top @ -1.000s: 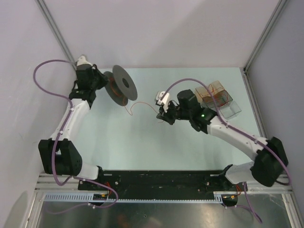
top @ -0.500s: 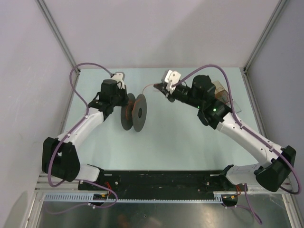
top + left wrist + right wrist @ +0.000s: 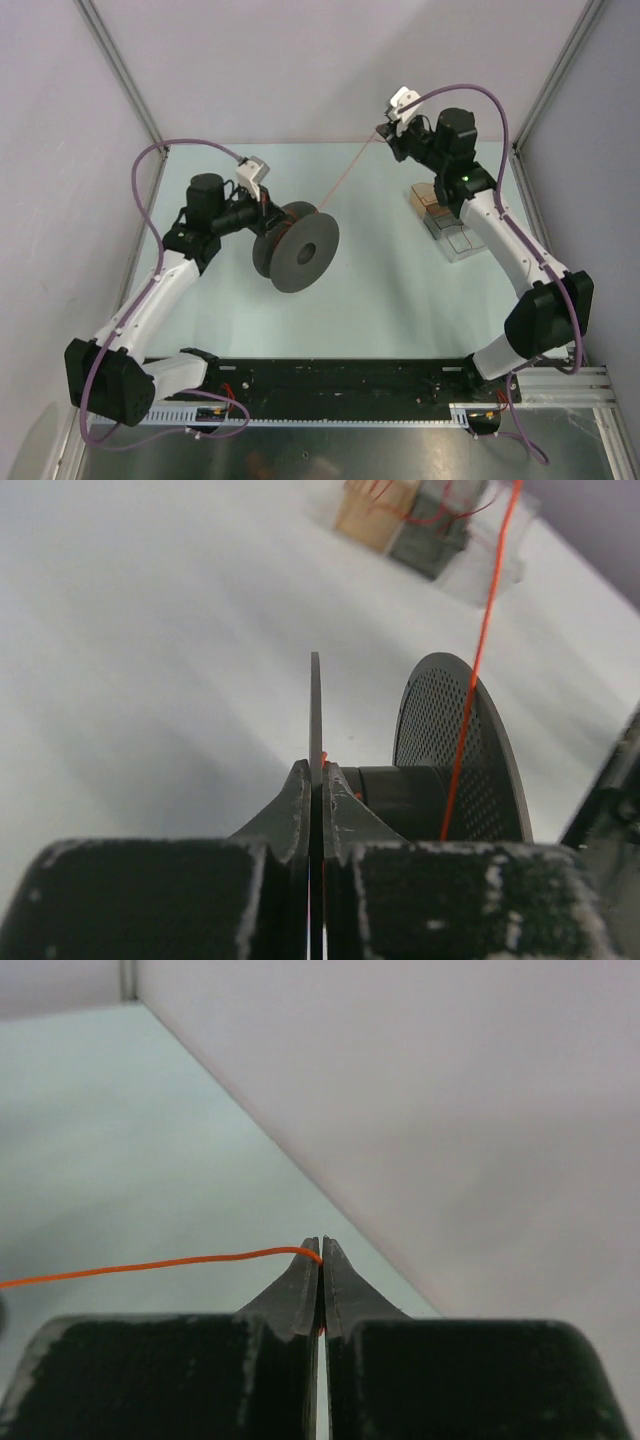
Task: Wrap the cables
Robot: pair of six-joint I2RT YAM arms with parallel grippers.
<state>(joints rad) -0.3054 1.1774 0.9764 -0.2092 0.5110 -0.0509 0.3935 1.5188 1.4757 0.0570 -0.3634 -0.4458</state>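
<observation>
In the top view a thin red-orange cable (image 3: 348,172) runs taut from a dark grey spool (image 3: 303,253) up to my right gripper (image 3: 385,131) near the back wall. That gripper (image 3: 321,1246) is shut on the cable's end (image 3: 150,1266), which leaves its tips to the left. My left gripper (image 3: 262,206) is shut on the spool, left of the table's middle. In the left wrist view its fingers (image 3: 316,769) pinch the thin edge of one flange (image 3: 315,705). The cable (image 3: 478,660) comes down past the perforated flange (image 3: 440,740) to the hub.
Small clear and tan boxes (image 3: 447,216) holding more red-orange wire stand at the right, under the right forearm; they show at the top of the left wrist view (image 3: 420,520). Walls close in the table at the back and both sides. Purple arm cables loop above both arms.
The left arm has carried the spool from the far left corner toward the table's middle. The right gripper has moved from mid-table to the back right, and the cable now runs straight.
</observation>
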